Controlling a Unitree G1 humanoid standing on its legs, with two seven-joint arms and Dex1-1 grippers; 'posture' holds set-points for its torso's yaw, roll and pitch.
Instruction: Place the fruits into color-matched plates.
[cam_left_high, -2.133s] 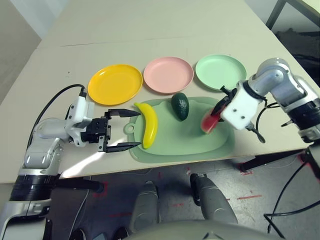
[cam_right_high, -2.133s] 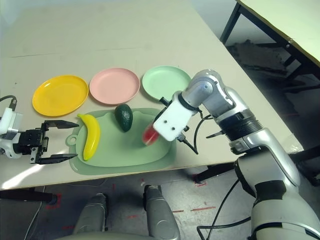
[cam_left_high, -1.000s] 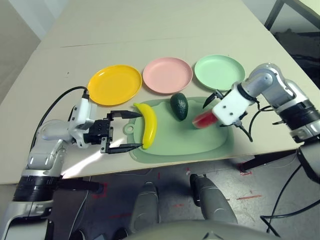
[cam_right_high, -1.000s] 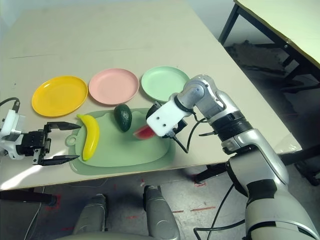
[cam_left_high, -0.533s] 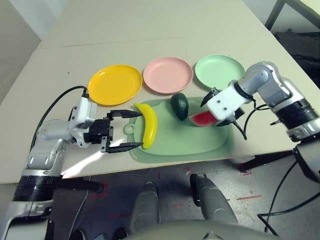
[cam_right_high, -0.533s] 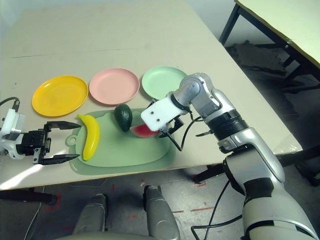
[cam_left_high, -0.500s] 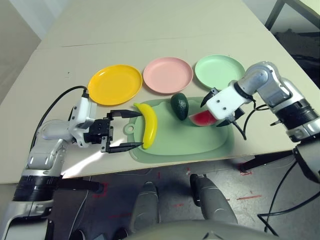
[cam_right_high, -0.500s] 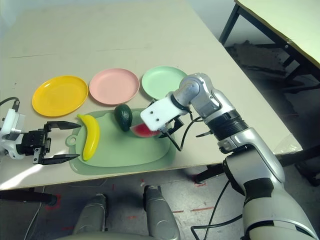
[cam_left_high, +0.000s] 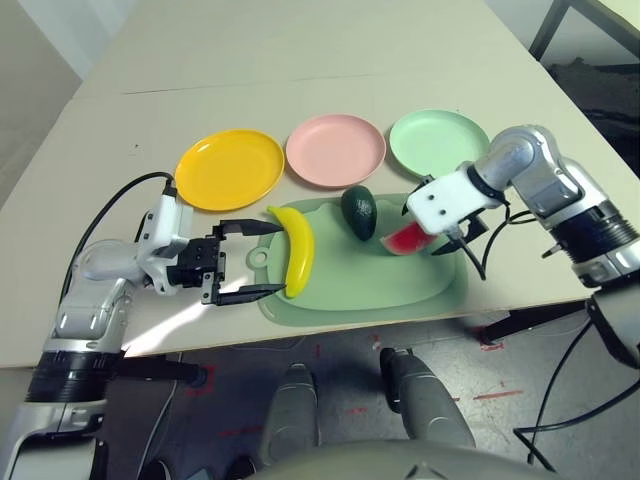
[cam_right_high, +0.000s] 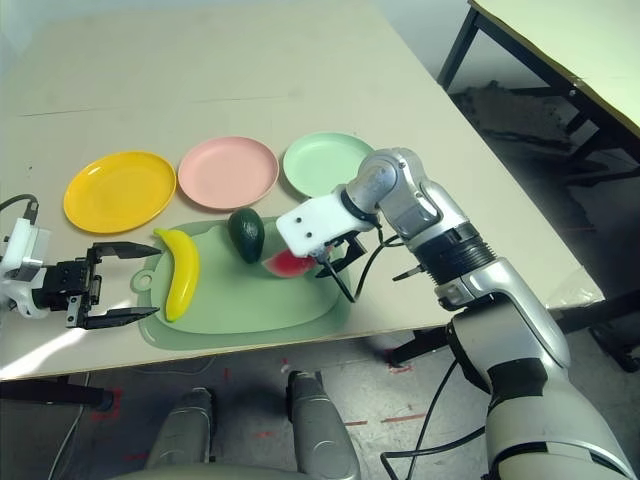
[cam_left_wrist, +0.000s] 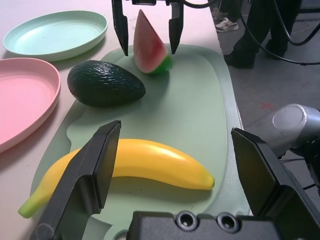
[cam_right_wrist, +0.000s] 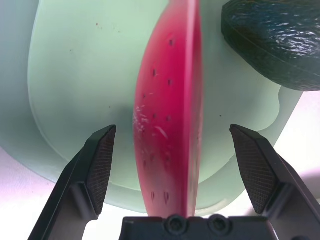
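Jaws stand wide on both arms, with nothing held between either pair. The right gripper (cam_right_wrist: 174, 131) is over the right part of the pale green cutting mat (cam_left_high: 352, 292), its jaws on either side of the red watermelon wedge (cam_right_wrist: 167, 120), a gap showing on each flank in the right wrist view. The left gripper (cam_left_high: 268, 259) is at the left edge of the mat, its jaws pointing toward the yellow banana (cam_left_high: 299, 252).

All three fruits are on the mat. The banana lies along the left part, its curved length running from the far edge toward the near one. The dark green avocado (cam_left_high: 359, 212) lies near the mat's far edge, between the banana and the watermelon, and closer to the watermelon. The watermelon wedge has its green rind (cam_left_wrist: 163, 65) down toward the mat.

Beyond the mat, three round plates form a row on the pale tabletop (cam_left_high: 270, 70): the yellow plate (cam_left_high: 230, 169) on the left, the pink plate (cam_left_high: 336, 150) in the middle and the mint green plate (cam_left_high: 439, 142) on the right. Each is empty, so every fruit is yet to be placed.
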